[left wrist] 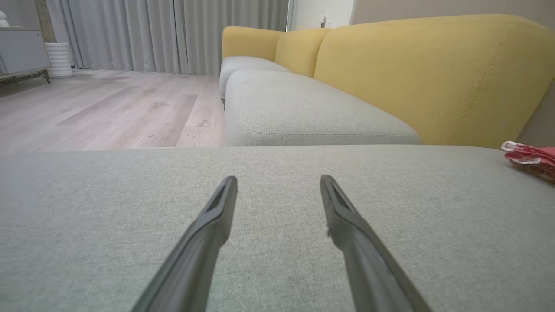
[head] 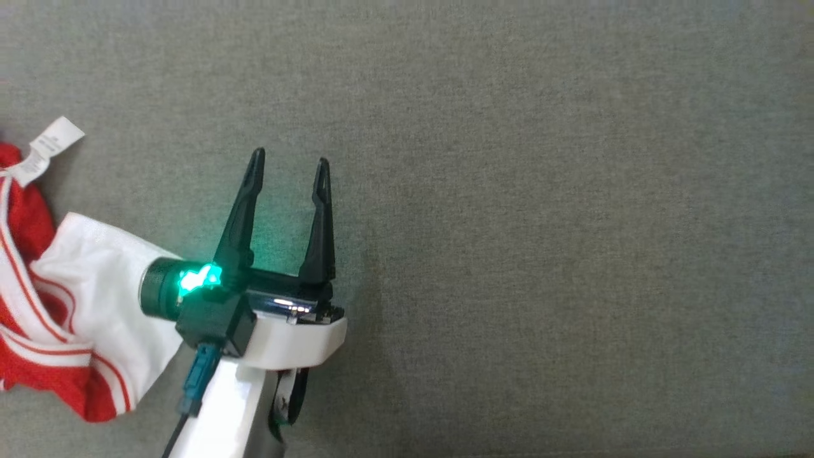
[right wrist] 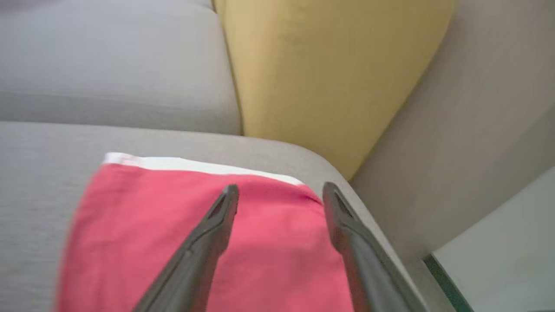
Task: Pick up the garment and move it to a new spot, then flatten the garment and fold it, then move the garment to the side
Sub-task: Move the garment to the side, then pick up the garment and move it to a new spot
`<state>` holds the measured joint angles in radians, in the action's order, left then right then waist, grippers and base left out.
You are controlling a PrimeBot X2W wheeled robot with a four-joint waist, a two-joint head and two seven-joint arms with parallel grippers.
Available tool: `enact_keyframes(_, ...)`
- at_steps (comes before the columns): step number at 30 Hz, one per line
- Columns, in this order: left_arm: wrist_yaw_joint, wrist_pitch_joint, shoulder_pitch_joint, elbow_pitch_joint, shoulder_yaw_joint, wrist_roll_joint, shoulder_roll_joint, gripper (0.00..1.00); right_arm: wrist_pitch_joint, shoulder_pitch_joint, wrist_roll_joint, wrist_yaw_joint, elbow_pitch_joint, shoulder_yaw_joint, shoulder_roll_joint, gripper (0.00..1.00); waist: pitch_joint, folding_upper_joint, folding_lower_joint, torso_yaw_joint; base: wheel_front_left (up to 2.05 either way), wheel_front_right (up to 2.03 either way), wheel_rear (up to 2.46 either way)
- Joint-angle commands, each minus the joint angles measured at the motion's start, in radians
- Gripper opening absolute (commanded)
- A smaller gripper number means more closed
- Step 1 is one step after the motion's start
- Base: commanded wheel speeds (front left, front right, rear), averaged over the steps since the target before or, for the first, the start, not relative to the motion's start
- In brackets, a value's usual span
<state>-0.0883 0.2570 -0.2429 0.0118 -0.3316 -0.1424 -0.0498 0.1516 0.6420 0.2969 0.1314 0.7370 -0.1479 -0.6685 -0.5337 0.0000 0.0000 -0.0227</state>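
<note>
Head view: we see the left pincer [head: 290, 158] spread wide and empty over the bare grey sofa seat [head: 540, 222]; the red and white garment [head: 95, 280] lies bunched beside its wrist at the left edge; the garment's white tag [head: 56, 138] is too small for us to read. Left wrist view adds the yellow backrest [left wrist: 433, 78], wooden floor [left wrist: 108, 108] and curtains [left wrist: 173, 34]. Right wrist view, blurred: the right pincer [right wrist: 281, 187] hangs with fingers apart, gripping nothing, above red cloth near the seat's corner.
</note>
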Motion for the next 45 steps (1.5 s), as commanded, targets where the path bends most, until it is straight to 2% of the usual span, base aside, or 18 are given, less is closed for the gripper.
enact_keyframes(1,-0.005,0.005,0.02,-0.025,0.028,0.004,0.0,1.0,0.029,-0.052,-0.019,-0.001,-0.055,0.011,0.015,1.0,0.039,0.0,0.0,-0.001,0.0,0.0,0.0)
enact_keyframes(6,-0.016,0.005,0.066,-0.012,0.045,0.004,0.0,1.0,0.082,-0.155,-0.075,-0.001,-0.131,0.079,0.187,1.0,0.141,0.0,0.0,-0.008,0.0,0.0,0.0)
enact_keyframes(12,-0.029,0.005,0.154,0.006,0.1,-0.011,0.0,1.0,0.109,-0.25,-0.086,-0.001,-0.165,0.238,0.393,1.0,0.275,0.0,0.0,0.003,0.0,0.0,0.0)
enact_keyframes(15,-0.024,0.005,0.194,0.007,0.128,-0.021,0.0,1.0,0.11,-0.303,-0.078,-0.001,-0.227,0.298,0.474,1.0,0.332,0.0,0.0,0.009,0.0,0.0,0.0)
enact_keyframes(19,-0.022,0.005,0.234,0.011,0.15,0.004,0.0,1.0,0.11,-0.4,-0.072,-0.001,-0.324,0.324,0.554,1.0,0.403,0.0,0.0,0.013,0.0,0.0,0.0)
enact_keyframes(22,-0.035,0.005,0.275,-0.006,0.168,0.0,0.0,1.0,0.11,-0.498,-0.095,-0.001,-0.435,0.332,0.582,1.0,0.456,0.0,0.0,0.027,0.0,0.0,0.0)
enact_keyframes(29,-0.058,0.005,0.36,-0.024,0.188,-0.025,0.0,1.0,0.11,-0.621,-0.14,-0.001,-0.535,0.289,0.6,1.0,0.524,0.0,0.0,0.042,0.0,0.0,0.0)
enact_keyframes(35,-0.066,0.005,0.421,-0.032,0.2,-0.026,0.0,1.0,0.11,-0.667,-0.166,-0.001,-0.547,0.284,0.608,1.0,0.563,0.0,0.0,0.048,0.0,0.0,0.0)
enact_keyframes(45,-0.058,0.005,0.43,-0.016,0.201,0.003,0.0,1.0,0.11,-0.67,-0.182,-0.001,-0.543,0.284,0.615,1.0,0.573,0.0,0.0,0.048,0.0,0.0,0.0)
